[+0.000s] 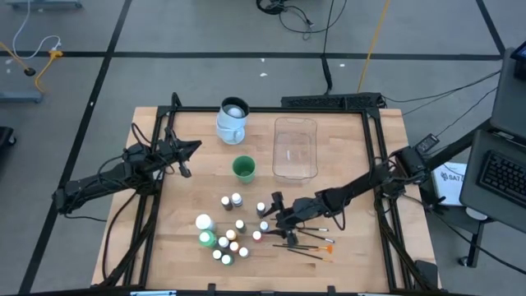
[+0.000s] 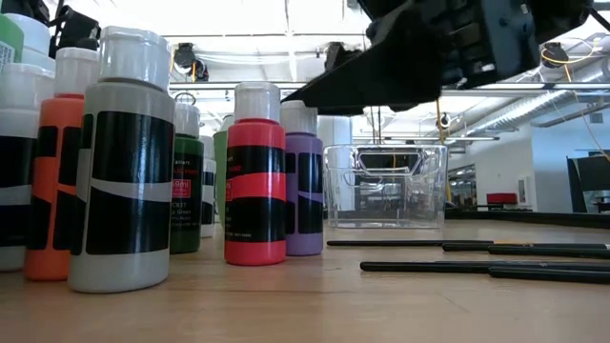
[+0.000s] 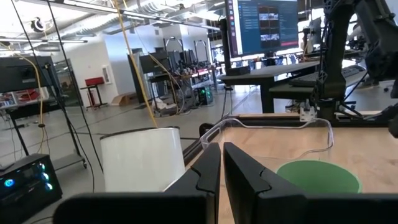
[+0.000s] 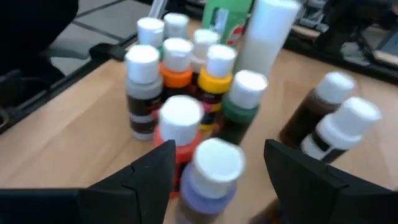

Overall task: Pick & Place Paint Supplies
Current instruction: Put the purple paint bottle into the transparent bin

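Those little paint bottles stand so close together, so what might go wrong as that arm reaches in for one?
1. The right pincer is open around the purple bottle, with the red bottle right beside it. A finger may well knock the red one over.
2. A falling bottle would probably topple others in the tight cluster.
3. The brushes lie loose on the table under the arm and might get swept aside.

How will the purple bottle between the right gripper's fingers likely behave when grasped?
The purple bottle looks tall and narrow, so it may tip if nudged off-centre. It stands close to the red bottle, which a finger could bump. The right gripper is open around it.
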